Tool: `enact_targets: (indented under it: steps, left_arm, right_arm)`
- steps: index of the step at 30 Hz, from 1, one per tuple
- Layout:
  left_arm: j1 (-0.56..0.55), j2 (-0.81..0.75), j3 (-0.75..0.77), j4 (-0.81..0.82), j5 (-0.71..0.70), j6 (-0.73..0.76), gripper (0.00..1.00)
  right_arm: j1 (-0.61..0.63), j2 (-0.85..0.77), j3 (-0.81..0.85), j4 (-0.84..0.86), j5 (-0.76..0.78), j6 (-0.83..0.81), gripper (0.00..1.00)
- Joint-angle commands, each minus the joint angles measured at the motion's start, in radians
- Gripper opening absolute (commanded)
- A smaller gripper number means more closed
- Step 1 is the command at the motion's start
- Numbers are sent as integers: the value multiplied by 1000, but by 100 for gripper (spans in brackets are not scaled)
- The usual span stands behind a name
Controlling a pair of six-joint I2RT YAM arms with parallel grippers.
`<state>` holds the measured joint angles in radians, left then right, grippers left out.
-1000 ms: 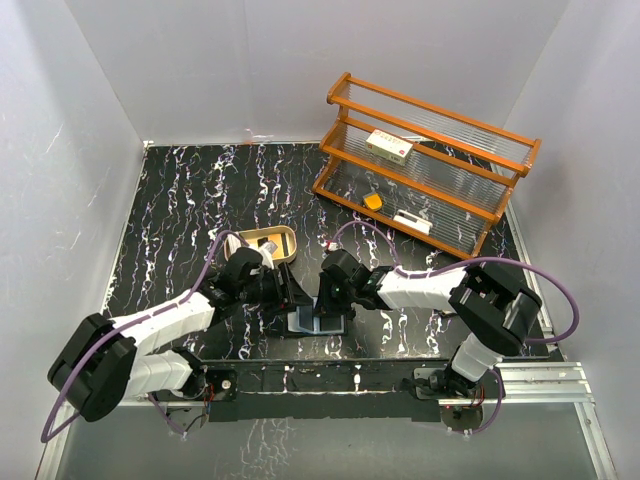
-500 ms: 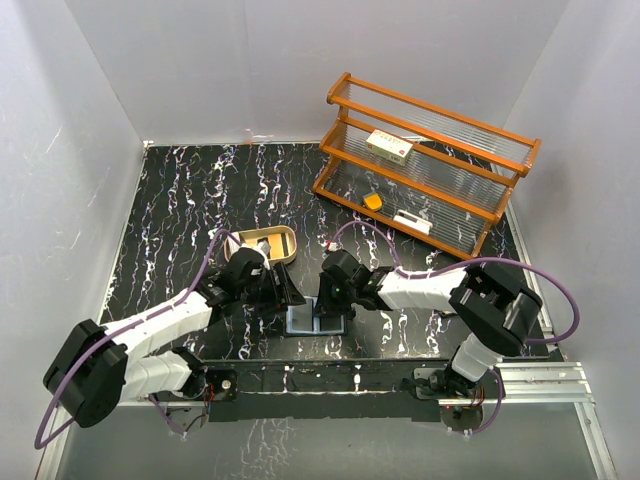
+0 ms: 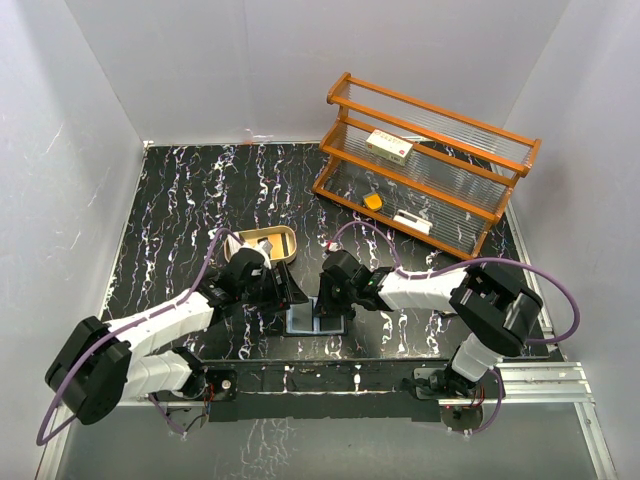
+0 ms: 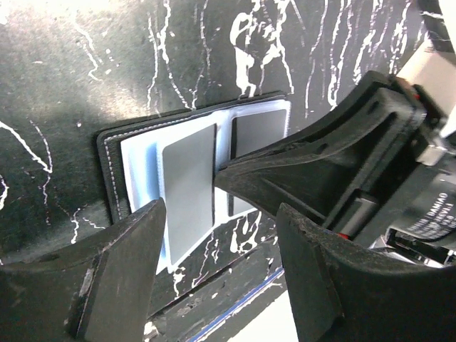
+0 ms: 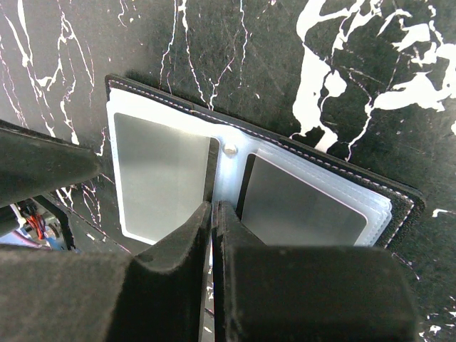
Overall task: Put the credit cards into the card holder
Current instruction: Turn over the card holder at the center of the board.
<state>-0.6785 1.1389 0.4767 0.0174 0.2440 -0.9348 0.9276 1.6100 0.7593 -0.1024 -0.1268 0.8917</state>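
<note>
The left arm point(image 3: 160, 322) and right arm point(image 3: 415, 290) share white link shells between bulky black joint housings, each trailing a purple cable point(image 3: 212, 256). The left end effector point(image 3: 288, 290) and right end effector point(image 3: 324, 308) carry matte black, wedge-shaped fingers point(image 4: 114, 278) with a grainy surface. Small white lettering point(image 4: 436, 212) marks a black wrist housing.

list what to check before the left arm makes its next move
1. card holder open and lying flat: ok
2. right gripper shut, tips on the centre fold: ok
3. left gripper open and empty: ok
4. no cards seen in the holder's pockets: ok
5. cards waiting in the tan tray: cannot tell
</note>
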Motion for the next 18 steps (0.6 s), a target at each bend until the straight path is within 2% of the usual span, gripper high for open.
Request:
enact_targets:
  steps: [1, 18]
  left_arm:
    - [-6, 14, -16, 18, -3, 19, 62]
    - [-6, 71, -42, 49, -11, 36, 62]
  right_arm:
    - [7, 11, -32, -17, 33, -21, 4]
    - [7, 9, -35, -15, 34, -18, 4]
